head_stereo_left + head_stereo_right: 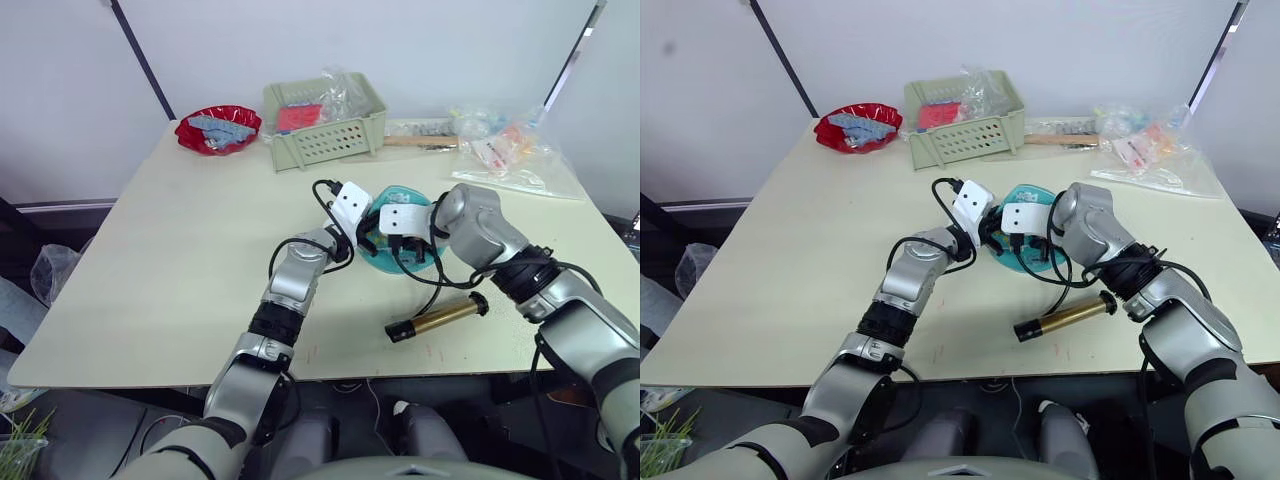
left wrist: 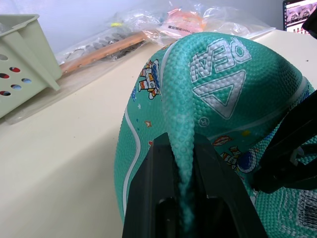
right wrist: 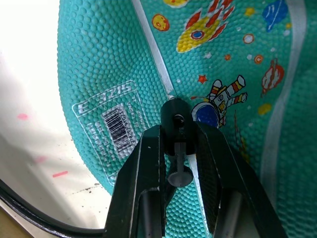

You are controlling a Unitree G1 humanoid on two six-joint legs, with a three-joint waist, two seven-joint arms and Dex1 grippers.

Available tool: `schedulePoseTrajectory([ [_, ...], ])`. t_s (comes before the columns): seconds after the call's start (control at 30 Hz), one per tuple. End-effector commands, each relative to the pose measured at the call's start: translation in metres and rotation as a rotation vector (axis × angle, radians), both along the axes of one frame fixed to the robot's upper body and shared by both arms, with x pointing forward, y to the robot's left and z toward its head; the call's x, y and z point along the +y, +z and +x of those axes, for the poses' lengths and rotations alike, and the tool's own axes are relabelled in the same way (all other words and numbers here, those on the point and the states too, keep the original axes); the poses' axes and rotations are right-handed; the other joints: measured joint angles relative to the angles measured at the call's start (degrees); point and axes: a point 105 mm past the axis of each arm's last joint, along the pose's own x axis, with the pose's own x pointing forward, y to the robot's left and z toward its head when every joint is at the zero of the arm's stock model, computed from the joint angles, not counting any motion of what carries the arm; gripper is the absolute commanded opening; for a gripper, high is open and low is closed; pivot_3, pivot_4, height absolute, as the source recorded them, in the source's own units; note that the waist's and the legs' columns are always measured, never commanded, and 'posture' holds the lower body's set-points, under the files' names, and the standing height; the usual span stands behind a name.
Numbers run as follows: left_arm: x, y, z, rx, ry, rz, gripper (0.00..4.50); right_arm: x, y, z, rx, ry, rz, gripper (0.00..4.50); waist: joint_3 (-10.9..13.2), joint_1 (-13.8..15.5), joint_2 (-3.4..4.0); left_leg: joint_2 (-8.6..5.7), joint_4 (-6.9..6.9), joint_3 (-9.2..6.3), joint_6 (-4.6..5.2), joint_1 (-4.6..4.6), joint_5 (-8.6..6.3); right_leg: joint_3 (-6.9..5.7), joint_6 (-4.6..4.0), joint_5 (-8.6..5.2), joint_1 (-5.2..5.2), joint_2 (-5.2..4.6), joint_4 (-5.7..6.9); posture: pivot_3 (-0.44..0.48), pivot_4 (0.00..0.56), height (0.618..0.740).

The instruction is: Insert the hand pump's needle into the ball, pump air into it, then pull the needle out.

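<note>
The teal ball [image 2: 213, 74] lies soft and creased on the table, near the middle toward the front. My left gripper [image 2: 183, 198] is shut on a raised fold of its skin. My right gripper [image 3: 177, 135] is shut on the needle's small black fitting [image 3: 174, 118], which is pressed against the ball beside a cartoon spaceman print; the pin itself is hidden. The bronze hand pump [image 1: 437, 318] lies on the table in front of the ball. Its black hose [image 1: 432, 285] loops up to the right gripper.
A red bowl [image 1: 217, 128] and a pale green basket [image 1: 325, 125] stand at the back of the cream table [image 1: 180, 260]. A wooden stick [image 1: 420, 141] and plastic bags [image 1: 510, 150] lie at the back right. The left half of the table is bare in front of the bowl and basket.
</note>
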Motion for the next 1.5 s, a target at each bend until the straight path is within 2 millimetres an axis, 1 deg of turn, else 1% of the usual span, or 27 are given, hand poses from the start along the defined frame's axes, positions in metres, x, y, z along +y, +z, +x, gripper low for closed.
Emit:
schedulePoseTrajectory([
  [0.03,-0.013,-0.029,-0.012,0.104,-0.06,0.039,0.0,-0.017,-0.044,-0.008,0.108,-0.054,-0.095,0.33,-0.01,-0.03,0.0,0.0,0.0,-0.01,0.0,0.0,0.0,0.0,0.0,0.0,0.0,0.0,0.0,0.0,0.15,0.74],
  [0.4,-0.011,-0.03,-0.013,0.106,-0.056,0.041,0.0,-0.012,-0.055,-0.005,0.126,-0.074,-0.097,0.33,-0.19,-0.56,0.05,0.0,-0.09,-0.17,-0.03,0.05,-0.01,-0.02,-0.01,0.0,0.01,0.07,-0.03,0.0,0.15,0.74],
  [0.53,-0.012,-0.03,-0.013,0.106,-0.058,0.039,0.0,-0.01,-0.065,-0.005,0.138,-0.098,-0.08,0.33,-0.3,-0.61,-0.06,-0.02,-0.15,-0.22,-0.23,0.13,-0.14,0.0,-0.01,-0.01,0.03,0.08,-0.03,0.0,0.15,0.74],
  [0.6,-0.012,-0.03,-0.013,0.106,-0.059,0.04,0.0,-0.006,-0.069,-0.004,0.141,-0.123,-0.042,0.33,-0.39,-0.67,-0.19,-0.02,-0.26,-0.25,-0.26,0.32,-0.15,0.05,-0.01,-0.01,0.15,0.1,-0.06,0.0,0.15,0.74],
  [0.7,-0.013,-0.03,-0.014,0.107,-0.062,0.041,0.0,-0.003,-0.071,-0.004,0.143,-0.15,-0.004,0.33,-0.4,-0.9,-0.21,-0.01,-0.73,-0.39,-0.3,1.14,-0.18,0.17,-0.14,-0.1,0.91,0.15,-0.5,0.0,0.15,0.74],
  [0.9,-0.015,-0.03,-0.013,0.107,-0.067,0.041,0.0,-0.01,-0.077,-0.005,0.145,-0.167,-0.002,0.33,-0.42,-0.91,-0.21,0.0,-0.75,-0.51,-0.32,1.2,-0.19,0.21,-0.18,-0.12,0.93,0.09,-0.55,0.0,0.15,0.74],
  [1.1,-0.013,-0.03,-0.012,0.109,-0.061,0.042,0.0,-0.008,-0.067,-0.004,0.145,-0.183,0.082,0.33,-0.42,-0.82,-0.21,0.0,-0.76,-0.54,-0.32,1.18,-0.19,0.2,-0.18,-0.12,0.93,0.04,-0.58,0.0,0.15,0.74],
  [1.2,-0.011,-0.031,-0.012,0.11,-0.057,0.042,0.0,-0.002,-0.058,-0.005,0.156,-0.197,0.16,0.33,-0.36,-0.79,-0.14,0.0,-0.76,-0.58,-0.33,1.12,-0.19,0.18,-0.21,-0.14,0.93,0.03,-0.62,0.0,0.15,0.74],
  [1.33,-0.011,-0.031,-0.011,0.108,-0.054,0.043,0.0,0.004,-0.036,-0.005,0.169,-0.275,0.301,0.33,-0.04,-0.61,0.16,-0.02,-0.76,-0.67,-0.33,0.95,-0.19,0.1,-0.17,-0.12,0.87,0.01,-0.72,0.0,0.15,0.74],
  [1.37,-0.012,-0.031,-0.011,0.108,-0.055,0.043,0.0,0.003,-0.034,-0.007,0.173,-0.281,0.312,0.33,0.03,-0.52,0.17,-0.03,-0.76,-0.68,-0.32,0.87,-0.19,0.07,-0.09,-0.07,0.82,0.01,-0.74,0.0,0.15,0.74],
  [1.5,-0.013,-0.028,-0.009,0.099,-0.061,0.044,0.0,-0.007,-0.024,-0.012,0.156,-0.304,0.342,0.33,0.5,-0.05,0.71,-0.14,-0.79,-0.71,-0.32,0.71,-0.19,0.0,-0.03,-0.04,0.67,-0.01,-0.78,0.0,0.15,0.74],
])
